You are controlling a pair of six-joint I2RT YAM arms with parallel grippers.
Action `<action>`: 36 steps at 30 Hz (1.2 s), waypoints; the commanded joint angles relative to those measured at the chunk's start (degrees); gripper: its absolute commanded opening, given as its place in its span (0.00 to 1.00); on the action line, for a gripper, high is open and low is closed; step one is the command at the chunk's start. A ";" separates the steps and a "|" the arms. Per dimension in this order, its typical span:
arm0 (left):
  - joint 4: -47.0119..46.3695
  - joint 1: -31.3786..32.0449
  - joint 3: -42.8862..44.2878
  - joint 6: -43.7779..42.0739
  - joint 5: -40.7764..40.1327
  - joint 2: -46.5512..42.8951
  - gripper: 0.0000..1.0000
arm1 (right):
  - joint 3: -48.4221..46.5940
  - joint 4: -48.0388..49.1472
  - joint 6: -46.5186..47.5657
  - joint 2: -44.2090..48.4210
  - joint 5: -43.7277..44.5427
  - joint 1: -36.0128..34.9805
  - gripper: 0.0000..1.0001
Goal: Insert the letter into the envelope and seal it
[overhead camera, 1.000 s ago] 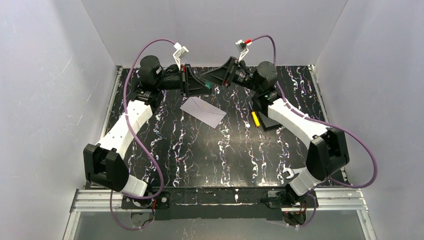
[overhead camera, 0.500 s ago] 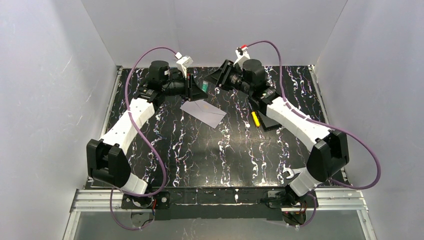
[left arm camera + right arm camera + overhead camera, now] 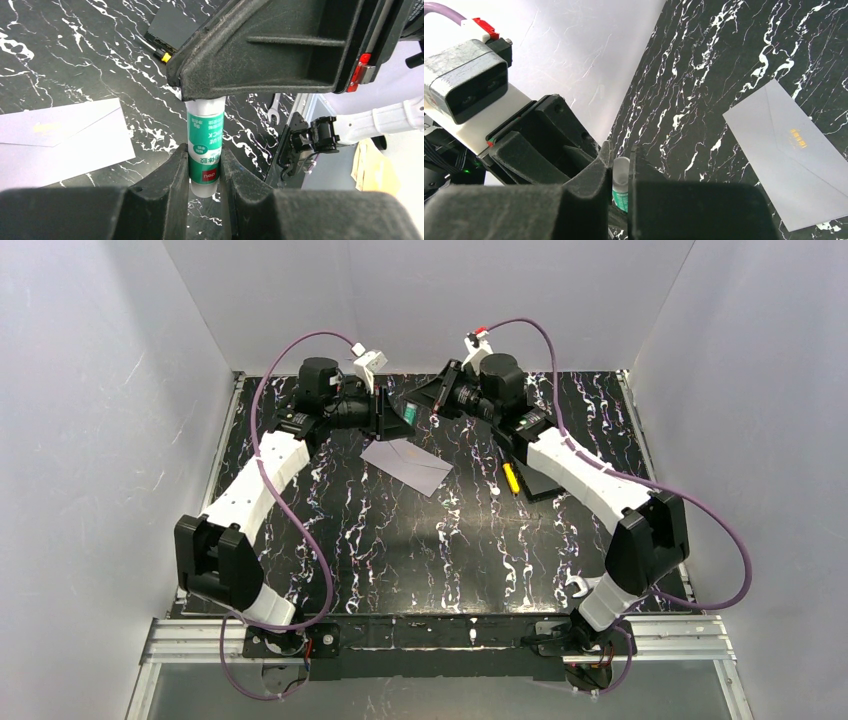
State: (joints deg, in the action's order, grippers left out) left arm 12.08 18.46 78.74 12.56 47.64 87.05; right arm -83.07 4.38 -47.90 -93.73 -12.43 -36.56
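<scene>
The envelope lies flat on the dark marbled table, left of a small black box. Just beyond it, held in the air, a green glue stick is pinched by the left gripper around its body, while the right gripper has its jaws shut beside the white end.

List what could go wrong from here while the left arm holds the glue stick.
1. Only the left fingers pinch the glue stick in the air. If the right fingers knock it, it may slip free and drop, perhaps onto the envelope lying close by.
2. The envelope lies loose on the table with nothing pressing it down. Rubbing glue on it could push it along or crease it.
</scene>
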 commanded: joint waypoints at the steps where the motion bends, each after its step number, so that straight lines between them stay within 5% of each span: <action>1: -1.25 0.10 3.58 2.38 5.93 -0.23 0.00 | -1.17 0.65 1.14 2.81 -1.59 1.12 0.03; 3: -1.21 -0.09 4.16 3.80 7.42 0.06 0.00 | 0.02 4.26 0.66 3.00 -5.95 1.59 0.05; 8: 1.11 -0.09 5.11 2.77 7.17 0.12 0.00 | -0.99 2.55 1.26 2.09 -9.13 1.84 0.50; 14: 3.02 -0.10 5.88 1.87 6.15 1.17 0.00 | -0.82 4.09 0.18 1.76 -9.45 1.84 0.63; 17: 3.04 -0.10 6.02 2.02 5.65 1.31 0.00 | -1.01 5.08 -0.85 1.19 -10.86 1.84 0.61; 28: 3.39 -0.90 7.22 4.37 6.59 2.12 0.00 | 0.21 9.60 -1.67 0.68 -15.58 2.41 0.01; 36: -8.56 -2.93 4.16 13.63 24.97 0.48 0.00 | 11.45 55.90 -18.25 0.55 -33.92 7.95 0.01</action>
State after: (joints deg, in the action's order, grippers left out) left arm 12.71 16.64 83.59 20.03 61.12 88.90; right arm -74.63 30.24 -55.72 -93.58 -34.52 -31.42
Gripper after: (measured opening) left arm 0.197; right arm 0.283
